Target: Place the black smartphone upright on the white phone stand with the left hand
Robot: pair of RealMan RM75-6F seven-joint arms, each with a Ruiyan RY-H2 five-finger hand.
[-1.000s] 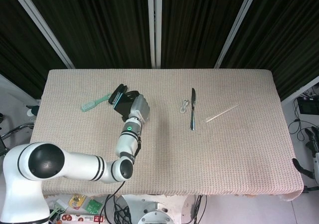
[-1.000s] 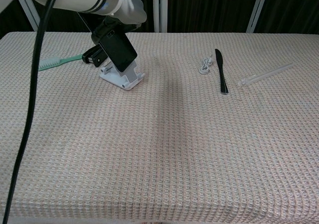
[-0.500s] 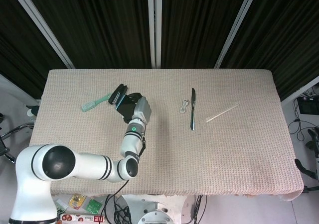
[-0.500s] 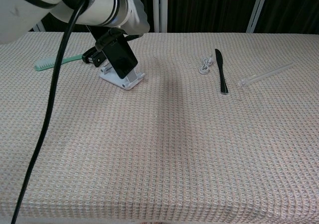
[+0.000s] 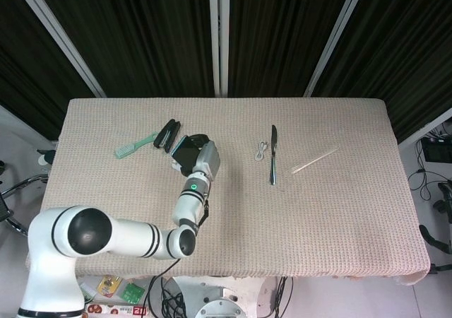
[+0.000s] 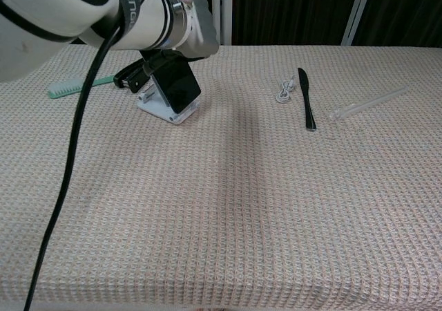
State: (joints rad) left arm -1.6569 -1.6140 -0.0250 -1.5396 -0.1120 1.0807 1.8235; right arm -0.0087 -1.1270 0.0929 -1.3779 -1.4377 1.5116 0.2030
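The robot's left arm (image 5: 127, 237) sweeps from the near left corner of the table (image 5: 339, 219) toward the far left, its left hand (image 5: 205, 158) closed around the top of one black smartphone (image 6: 177, 87); the phone leans tilted against one white phone stand (image 6: 159, 108), its lower edge sitting in the stand's front lip, and the fingers (image 6: 153, 64) are wrapped over its upper end; compared with a second ago, the phone has come down from above the stand onto it, and the hand has shifted rightward and nearer in the head view, so the dark clip behind it now shows clear of the wrist; whether the phone's weight is fully on the stand cannot be told.

Just behind the stand lies one black clip-like object (image 5: 167, 133), and beside it, further left, one green toothbrush (image 5: 134, 146); both are unmoved.

Well apart, on the right half of the cloth, lie one table knife (image 5: 272, 155) with its blade pointing away, one small coiled white cable (image 5: 261, 150) just beside it on its left, and one clear plastic straw (image 5: 314, 160) lying aslant further right; all three keep their earlier places.

The right hand shows at the right edge of the head view.
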